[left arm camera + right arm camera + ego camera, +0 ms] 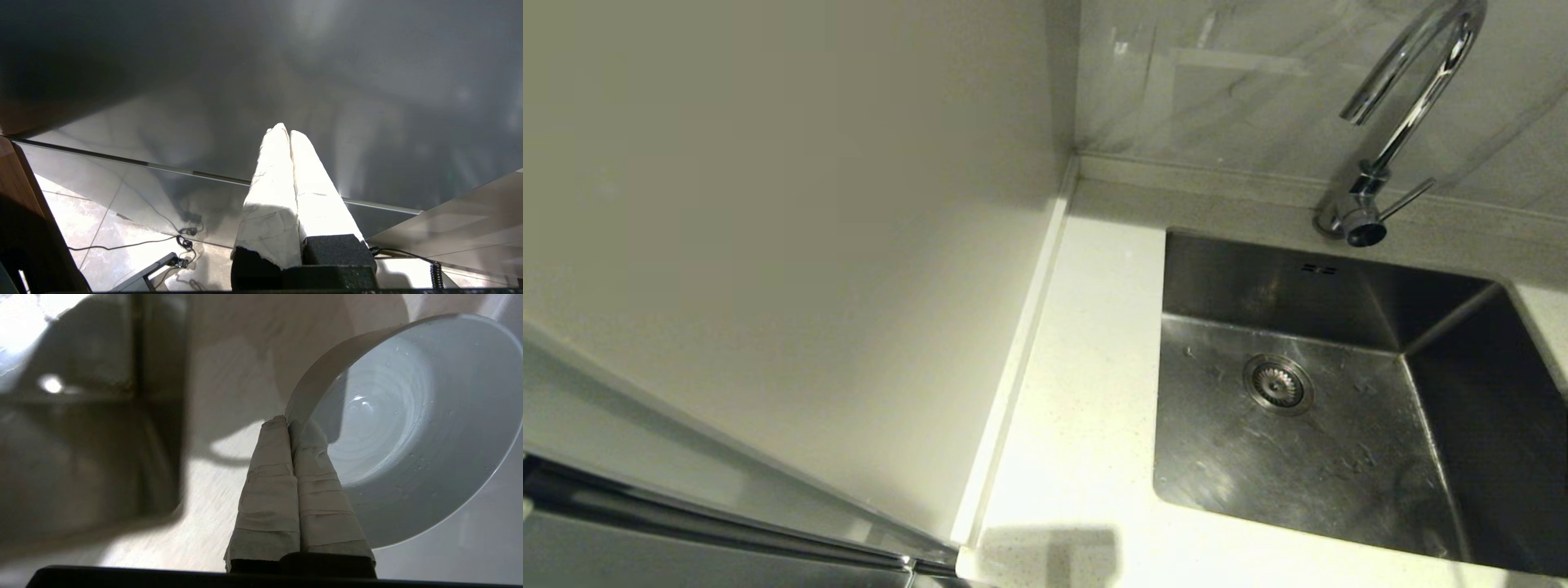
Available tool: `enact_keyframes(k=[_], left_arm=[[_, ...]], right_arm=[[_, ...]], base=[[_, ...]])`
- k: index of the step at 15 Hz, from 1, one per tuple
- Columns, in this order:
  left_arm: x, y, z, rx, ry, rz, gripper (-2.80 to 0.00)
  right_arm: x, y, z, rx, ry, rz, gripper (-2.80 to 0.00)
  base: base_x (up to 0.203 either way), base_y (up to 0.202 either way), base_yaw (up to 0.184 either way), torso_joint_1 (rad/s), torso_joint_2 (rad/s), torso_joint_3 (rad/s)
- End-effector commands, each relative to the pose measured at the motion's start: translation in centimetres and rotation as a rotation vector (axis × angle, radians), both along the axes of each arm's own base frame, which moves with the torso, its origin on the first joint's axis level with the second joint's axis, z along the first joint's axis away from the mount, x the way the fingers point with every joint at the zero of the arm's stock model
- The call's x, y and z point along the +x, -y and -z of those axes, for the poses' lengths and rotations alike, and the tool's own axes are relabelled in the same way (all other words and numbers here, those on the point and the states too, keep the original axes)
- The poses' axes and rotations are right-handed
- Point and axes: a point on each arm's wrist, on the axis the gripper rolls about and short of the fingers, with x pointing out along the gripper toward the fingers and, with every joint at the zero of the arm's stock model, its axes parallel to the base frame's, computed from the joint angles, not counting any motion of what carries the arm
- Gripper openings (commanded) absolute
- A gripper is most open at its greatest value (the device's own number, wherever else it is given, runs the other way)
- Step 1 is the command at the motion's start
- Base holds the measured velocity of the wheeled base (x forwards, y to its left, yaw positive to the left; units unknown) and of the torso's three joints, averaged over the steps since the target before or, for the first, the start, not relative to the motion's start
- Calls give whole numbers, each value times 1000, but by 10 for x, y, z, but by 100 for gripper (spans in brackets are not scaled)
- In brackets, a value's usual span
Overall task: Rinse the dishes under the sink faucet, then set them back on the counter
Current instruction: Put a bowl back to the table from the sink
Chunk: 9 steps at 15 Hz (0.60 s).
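Pale blue-white on the inside and beaded with water drops, the bowl [408,428] hung by its rim from the right gripper [289,424], whose 2 taped fingers [269,486] were pinched tight on the thin wall, 1 inside and 1 outside. Held that way the bowl stood roughly upright, its hollow facing up, which I judged would let water pool rather than run out. Beyond the fingertips lay a pale surface with a dark, blurred shape off to the side; I could not tell what that shape was.

The left gripper [286,132] was away from the work, its 2 wrapped fingers pressed together on nothing, pointing at a grey panel with floor and cables beneath it. It looked parked.

From above, neither arm showed. The steel sink [1462,425] sat bare, its drain [1277,384] uncovered, and no water ran from the chrome faucet [1413,106]. The white counter [1078,408] beside the basin carried no dishes within sight. With drops already on the bowl, I guessed it was rinsed and bound for the counter.
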Motion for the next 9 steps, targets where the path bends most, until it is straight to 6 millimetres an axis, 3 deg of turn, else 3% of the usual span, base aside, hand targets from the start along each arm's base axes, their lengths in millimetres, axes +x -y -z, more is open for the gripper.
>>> enact_keyframes(k=[1,9], left_arm=[[0,0,1,0,-2,0,-280],[0,0,1,0,-3,0,-280]], right_arm=[[13,9,13,-4,-13,-9,-280],[7,0,19,11,-34,-19,-280]], base=[[0,0,0,0,0,0],[0,0,0,0,0,0]])
